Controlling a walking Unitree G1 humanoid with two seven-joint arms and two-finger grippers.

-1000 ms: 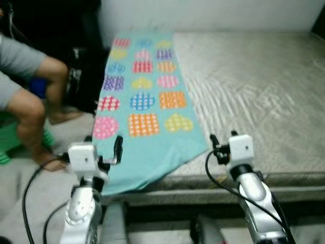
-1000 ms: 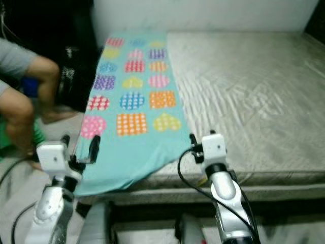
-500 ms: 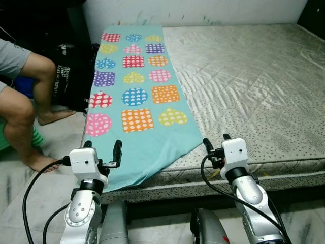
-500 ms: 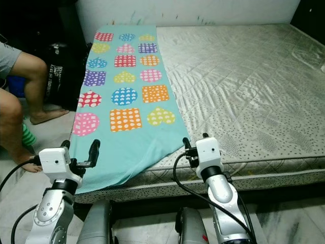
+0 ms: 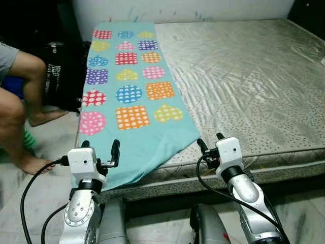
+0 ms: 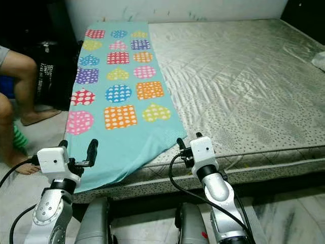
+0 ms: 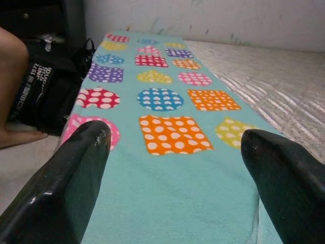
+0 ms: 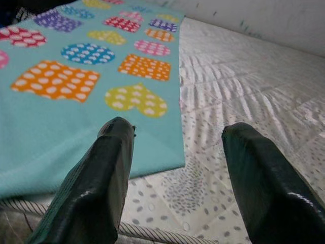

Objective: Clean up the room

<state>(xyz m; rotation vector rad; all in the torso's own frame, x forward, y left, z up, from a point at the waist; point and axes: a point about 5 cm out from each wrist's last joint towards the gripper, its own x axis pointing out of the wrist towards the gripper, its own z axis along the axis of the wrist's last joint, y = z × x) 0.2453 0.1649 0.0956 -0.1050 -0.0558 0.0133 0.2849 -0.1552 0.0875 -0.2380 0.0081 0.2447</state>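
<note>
step: approach to the bed, nothing grasped yet
next: likely reach forward and pinch the blanket's near edge
blanket (image 5: 131, 96): teal, patterned, frame centre-left, along mattress (image 5: 254, 81) left side, near corner drooping over edge
left gripper (image 5: 99, 148): wide, empty, lower left, just short of blanket hem
right gripper (image 5: 209, 143): wide, empty, lower centre-right, beside blanket's near corner
person (image 5: 18, 96): seated, left edge

White print on the black bag (image 7: 38, 96) is unreadable.

My left gripper (image 7: 175, 152) has its two black fingers (image 7: 66, 188) wide apart. Between them lies a blue blanket (image 7: 167, 173) with dotted shapes. A black bag (image 7: 43, 94) sits beside it.
</note>
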